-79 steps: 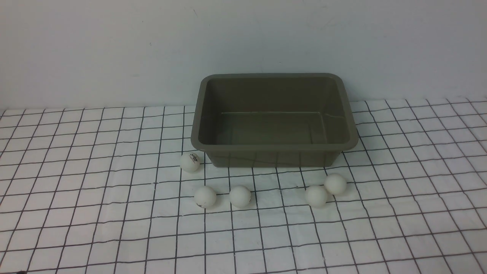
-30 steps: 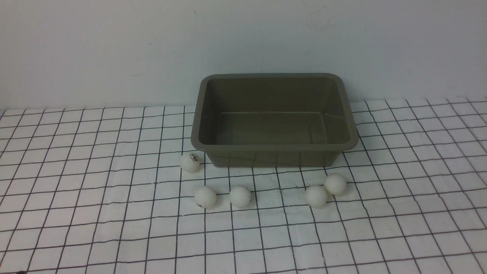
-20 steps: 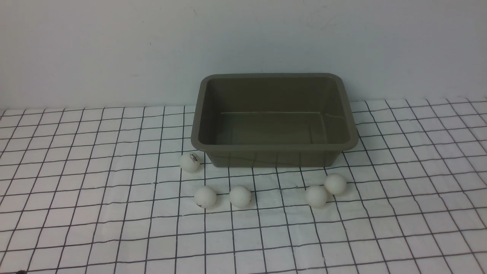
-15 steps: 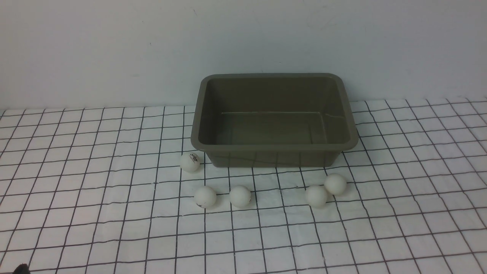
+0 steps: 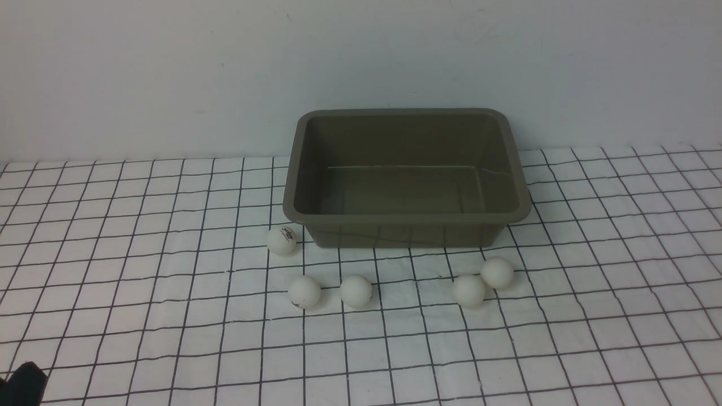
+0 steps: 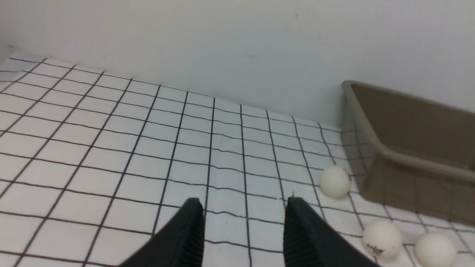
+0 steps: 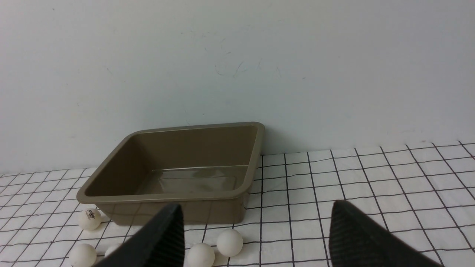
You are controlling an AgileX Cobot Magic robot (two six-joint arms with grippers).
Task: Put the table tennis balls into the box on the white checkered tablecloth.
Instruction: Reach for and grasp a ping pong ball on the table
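The olive-grey box [image 5: 406, 217] stands empty at the back middle of the white checkered tablecloth [image 5: 113, 282]. Several white table tennis balls lie in front of it: one [image 5: 281, 240] by its front left corner, a pair [image 5: 304, 291] [image 5: 356, 291] nearer, and a touching pair [image 5: 469, 290] [image 5: 497, 273] at the front right. My left gripper [image 6: 243, 202] is open and empty, well above bare cloth to the left of the balls [image 6: 334, 181] and the box [image 6: 408, 163]. My right gripper [image 7: 256, 205] is open wide and empty, facing the box [image 7: 167, 196] from the near right.
A plain pale wall rises right behind the box. A black part of my left arm [image 5: 22, 386] shows at the front view's bottom left corner. The cloth is slightly wrinkled and stretches far to both sides of the box.
A black part of my left arm has come up into the front view's bottom left corner. The balls and the box have not moved.
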